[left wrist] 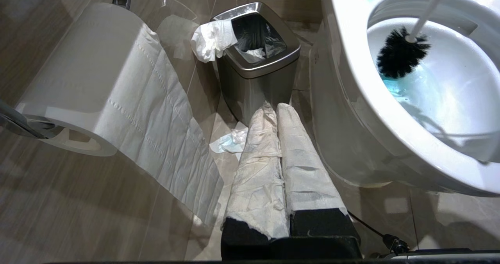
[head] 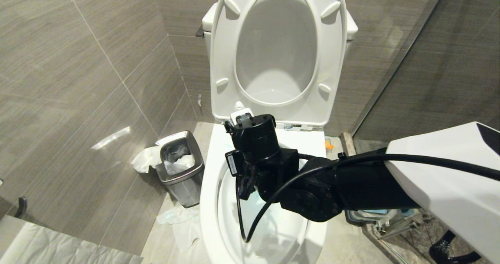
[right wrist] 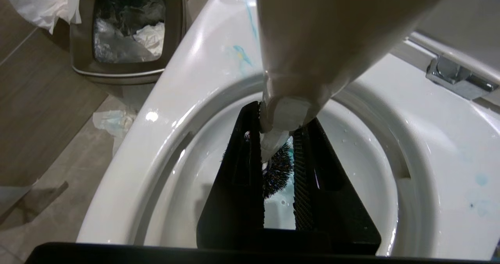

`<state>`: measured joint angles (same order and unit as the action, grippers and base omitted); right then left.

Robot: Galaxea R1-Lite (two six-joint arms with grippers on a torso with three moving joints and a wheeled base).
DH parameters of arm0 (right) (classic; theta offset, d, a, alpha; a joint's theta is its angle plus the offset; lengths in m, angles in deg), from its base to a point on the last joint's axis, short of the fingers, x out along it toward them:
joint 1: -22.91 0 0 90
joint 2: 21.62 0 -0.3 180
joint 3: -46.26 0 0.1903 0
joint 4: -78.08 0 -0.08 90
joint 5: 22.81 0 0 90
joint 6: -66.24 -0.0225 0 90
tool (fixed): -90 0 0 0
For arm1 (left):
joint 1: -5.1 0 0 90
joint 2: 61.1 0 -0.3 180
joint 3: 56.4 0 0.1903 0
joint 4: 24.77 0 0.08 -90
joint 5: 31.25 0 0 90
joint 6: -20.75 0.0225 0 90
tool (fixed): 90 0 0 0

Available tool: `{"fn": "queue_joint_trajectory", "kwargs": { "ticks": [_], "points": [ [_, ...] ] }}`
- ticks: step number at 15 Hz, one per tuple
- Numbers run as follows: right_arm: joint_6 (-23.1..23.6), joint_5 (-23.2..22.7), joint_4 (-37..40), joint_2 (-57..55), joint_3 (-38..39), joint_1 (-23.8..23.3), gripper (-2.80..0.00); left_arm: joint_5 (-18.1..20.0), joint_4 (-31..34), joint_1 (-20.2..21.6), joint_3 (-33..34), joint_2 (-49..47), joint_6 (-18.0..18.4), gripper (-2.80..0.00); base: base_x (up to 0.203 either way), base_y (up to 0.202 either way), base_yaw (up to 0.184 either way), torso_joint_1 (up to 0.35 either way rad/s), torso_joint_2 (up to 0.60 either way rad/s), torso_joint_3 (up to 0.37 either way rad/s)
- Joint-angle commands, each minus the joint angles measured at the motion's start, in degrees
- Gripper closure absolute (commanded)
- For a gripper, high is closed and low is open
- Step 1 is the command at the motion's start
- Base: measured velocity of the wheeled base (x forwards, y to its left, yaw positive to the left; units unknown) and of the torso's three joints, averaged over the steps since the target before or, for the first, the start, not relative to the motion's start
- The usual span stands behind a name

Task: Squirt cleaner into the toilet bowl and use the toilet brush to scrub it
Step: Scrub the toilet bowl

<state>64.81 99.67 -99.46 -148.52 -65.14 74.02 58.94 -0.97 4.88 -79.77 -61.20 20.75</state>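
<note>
A bathroom corner is shown, with walls clad in large grey-brown wood-grain tiles and a floor of similar glossy tiles. The toilet bowl [head: 211, 201] stands against the back wall, its seat and lid raised. The toilet brush [left wrist: 402, 53] is held inside the bowl, its black bristle head touching blue-tinted water and smears of blue cleaner on the ceramic. The white handle is clamped between the narrow jaws of the right gripper [right wrist: 278, 154], which is reached over the bowl. The left gripper [left wrist: 275, 139], its fingers wrapped in white paper, is parked low beside the bowl with jaws closed together on nothing. A steel bin [head: 180, 170] stands just beside the bowl, with crumpled tissue [head: 145, 158] around it. A paper roll [left wrist: 82, 84] hangs nearby.
</note>
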Motion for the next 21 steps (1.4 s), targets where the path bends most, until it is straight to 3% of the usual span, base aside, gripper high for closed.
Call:
{"fn": "queue_joint_trajectory", "kwargs": {
  "ticks": [1,10,15,21],
  "points": [
    [1.4,0.5,-1.3,-3.5,-2.7,0.0,0.0,0.0,0.0,0.0,0.1,-0.1,0.0,0.0,0.0,0.0,0.0,0.0,0.0,0.0],
    [2.0,4.3,-2.6,-3.6,-5.2,-4.8,0.0,0.0,0.0,0.0,0.1,-0.1,0.0,0.0,0.0,0.0,0.0,0.0,0.0,0.0],
    [2.4,4.3,-2.6,1.6,2.3,-7.3,0.0,0.0,0.0,0.0,0.1,-0.1,0.0,0.0,0.0,0.0,0.0,0.0,0.0,0.0],
    [1.5,4.0,-2.8,7.9,13.0,-7.0,0.0,0.0,0.0,0.0,0.1,-0.1,0.0,0.0,0.0,0.0,0.0,0.0,0.0,0.0]
  ]
}}
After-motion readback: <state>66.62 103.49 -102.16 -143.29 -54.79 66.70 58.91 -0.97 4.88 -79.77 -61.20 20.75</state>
